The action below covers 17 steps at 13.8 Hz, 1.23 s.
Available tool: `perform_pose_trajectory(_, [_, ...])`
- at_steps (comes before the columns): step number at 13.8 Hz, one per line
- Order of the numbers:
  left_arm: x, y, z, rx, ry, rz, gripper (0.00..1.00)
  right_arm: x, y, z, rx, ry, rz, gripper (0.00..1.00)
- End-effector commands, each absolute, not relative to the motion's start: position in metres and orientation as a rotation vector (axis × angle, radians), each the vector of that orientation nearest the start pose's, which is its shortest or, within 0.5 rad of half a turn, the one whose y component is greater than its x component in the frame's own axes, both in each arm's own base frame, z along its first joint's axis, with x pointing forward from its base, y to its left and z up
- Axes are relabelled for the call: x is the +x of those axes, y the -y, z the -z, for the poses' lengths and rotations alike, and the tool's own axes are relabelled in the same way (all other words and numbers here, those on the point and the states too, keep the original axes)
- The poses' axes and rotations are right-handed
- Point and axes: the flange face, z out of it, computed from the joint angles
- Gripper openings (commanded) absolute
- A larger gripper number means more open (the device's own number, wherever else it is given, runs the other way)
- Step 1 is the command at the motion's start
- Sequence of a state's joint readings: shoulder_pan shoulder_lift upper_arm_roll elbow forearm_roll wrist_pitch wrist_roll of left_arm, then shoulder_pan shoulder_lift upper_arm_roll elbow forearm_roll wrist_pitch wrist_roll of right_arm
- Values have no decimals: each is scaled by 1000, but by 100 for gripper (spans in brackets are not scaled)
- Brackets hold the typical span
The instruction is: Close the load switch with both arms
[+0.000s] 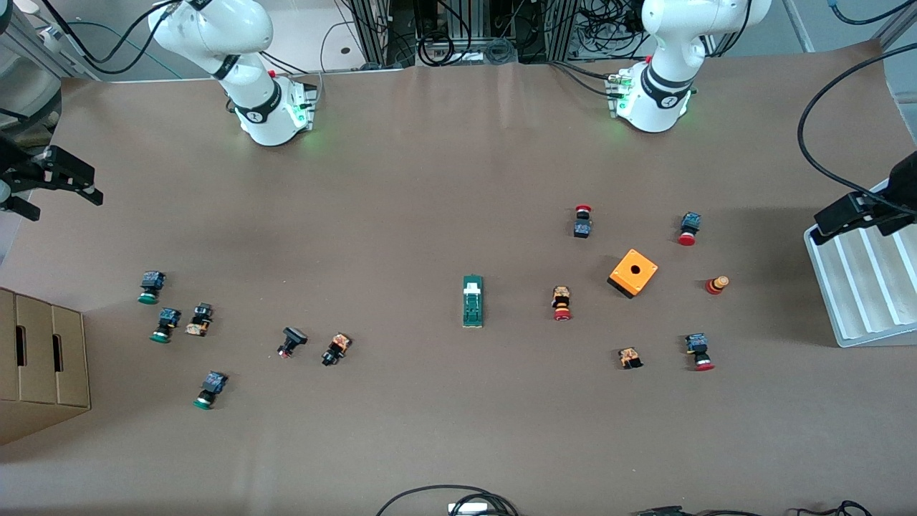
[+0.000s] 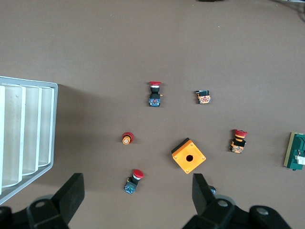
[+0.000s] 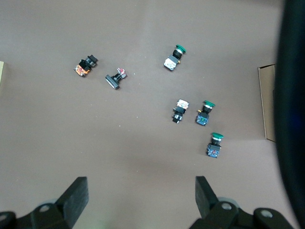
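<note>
Two arms drawn back to the table's ends in the front view: right gripper point(image 1: 54, 188) hanging over the edge at the right arm's end, fingers spread and holding nothing; left gripper point(image 1: 863, 209) hanging over the white ridged tray point(image 1: 870, 301) at the left arm's end, finger state not readable from this view. Load switch point(image 1: 472, 301) lying flat near the table's middle, long axis running toward the front camera, white sliding piece at the end farther from the camera. Toward the left arm's end, orange cube point(image 1: 632, 272) and red-capped buttons scattered round it, the closest point(image 1: 562, 303) between cube and switch. Toward the right arm's end, a loose group of green-capped buttons point(image 1: 152, 287) plus a cardboard box point(image 1: 43, 365) at the edge. Bare brown paper all round the switch, nothing touching it

Left wrist view: left gripper point(image 2: 138, 198) with both fingers wide apart, empty, above orange cube point(image 2: 188, 155) and a red-capped button point(image 2: 134, 182); tray point(image 2: 26, 138) at one side; load switch point(image 2: 297, 151) cut off by the frame edge

Right wrist view: right gripper point(image 3: 141, 200) released, fingers wide, over bare paper; green-capped buttons point(image 3: 213, 145) well apart from it; box corner point(image 3: 267, 102) at the edge
</note>
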<state>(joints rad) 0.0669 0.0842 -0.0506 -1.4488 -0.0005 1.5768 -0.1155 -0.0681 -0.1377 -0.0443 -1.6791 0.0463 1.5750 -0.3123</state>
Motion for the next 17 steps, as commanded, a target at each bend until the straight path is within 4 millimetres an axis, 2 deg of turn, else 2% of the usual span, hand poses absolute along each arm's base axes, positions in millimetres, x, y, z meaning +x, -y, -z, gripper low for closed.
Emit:
perform_pose_trajectory(1, [581, -9, -638, -3132, 174, 68, 100, 508, 55, -650, -3109, 312, 59, 100])
perform_pose_trajectory(7, [582, -8, -635, -3134, 172, 63, 100, 510, 55, -650, -3111, 314, 68, 100])
perform_pose_trajectory(11, [588, -5, -623, -3146, 165, 29, 100, 511, 55, -649, -3110, 322, 66, 100])
perform_pose_trajectory(17, [590, 13, -617, -3149, 121, 19, 100, 512, 55, -647, -3110, 314, 63, 100])
